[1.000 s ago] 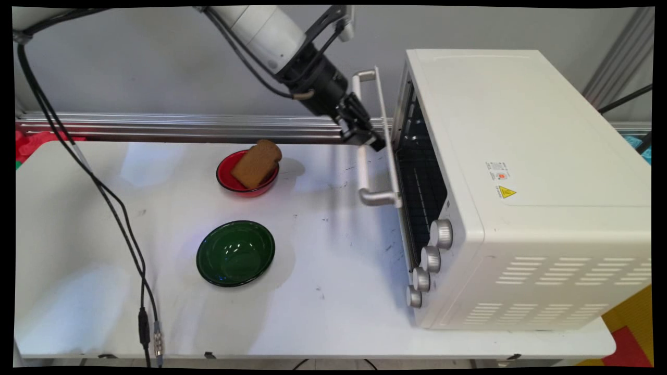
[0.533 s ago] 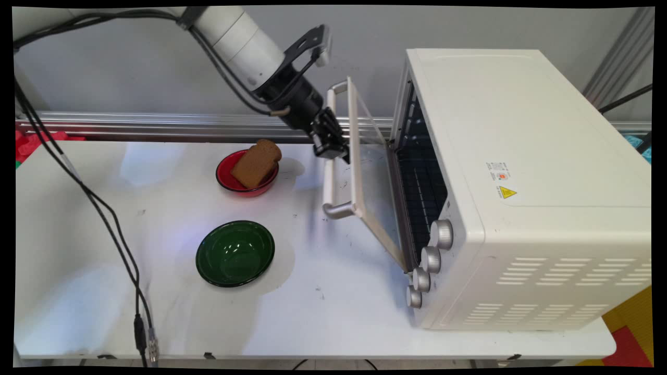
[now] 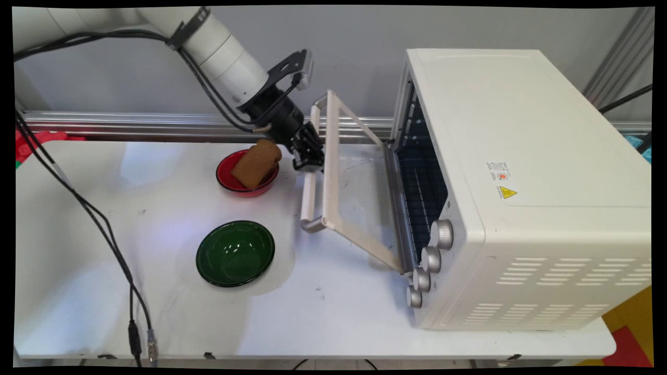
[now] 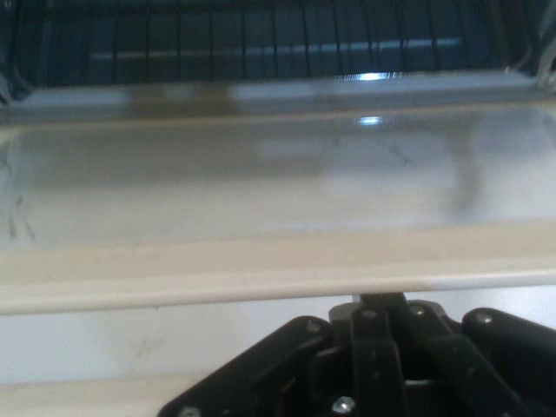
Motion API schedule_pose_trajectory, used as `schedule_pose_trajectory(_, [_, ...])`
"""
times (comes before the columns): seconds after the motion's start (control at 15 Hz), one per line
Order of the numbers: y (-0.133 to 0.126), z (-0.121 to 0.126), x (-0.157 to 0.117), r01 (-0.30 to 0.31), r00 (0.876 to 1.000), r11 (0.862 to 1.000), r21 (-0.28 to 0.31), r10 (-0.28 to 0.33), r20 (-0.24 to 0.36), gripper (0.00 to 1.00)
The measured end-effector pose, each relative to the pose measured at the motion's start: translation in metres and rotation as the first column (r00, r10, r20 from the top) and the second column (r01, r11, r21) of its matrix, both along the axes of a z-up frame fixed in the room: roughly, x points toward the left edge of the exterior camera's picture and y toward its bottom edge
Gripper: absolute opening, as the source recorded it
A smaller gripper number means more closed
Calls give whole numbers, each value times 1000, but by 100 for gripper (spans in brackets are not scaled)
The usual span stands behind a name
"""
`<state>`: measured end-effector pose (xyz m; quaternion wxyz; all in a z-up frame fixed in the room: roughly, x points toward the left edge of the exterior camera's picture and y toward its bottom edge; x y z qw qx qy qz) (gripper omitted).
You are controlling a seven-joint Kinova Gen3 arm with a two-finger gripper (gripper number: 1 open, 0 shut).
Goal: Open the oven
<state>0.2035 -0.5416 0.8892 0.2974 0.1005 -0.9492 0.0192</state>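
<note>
The black two-finger gripper point(image 4: 382, 304) rises from the bottom edge, its linkage meeting the cream metal frame of the oven's glass door point(image 4: 261, 274). Beyond the frame lies the clear glass pane point(image 4: 261, 182), and past it the dark wire rack point(image 4: 261, 39) inside the oven.

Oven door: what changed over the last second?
The claw, shut and pressing on the door frame, moved left and down toward the table, swinging the oven door from almost closed to well over halfway open. The toaster oven, the red bowl with the bread slice, and the green bowl stayed put.
</note>
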Motion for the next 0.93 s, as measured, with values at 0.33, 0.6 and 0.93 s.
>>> schedule_pose_trajectory(0.33, [0, -20, 19, 4, 1000, 1000, -7, -4, 24, 0])
schedule_pose_trajectory(0.6, [2, -34, 36, 3, 999, 1000, -7, -3, 48, 0])
schedule_pose_trajectory(0.93, [6, -47, 52, 7, 998, 1000, -6, -7, 62, 0])
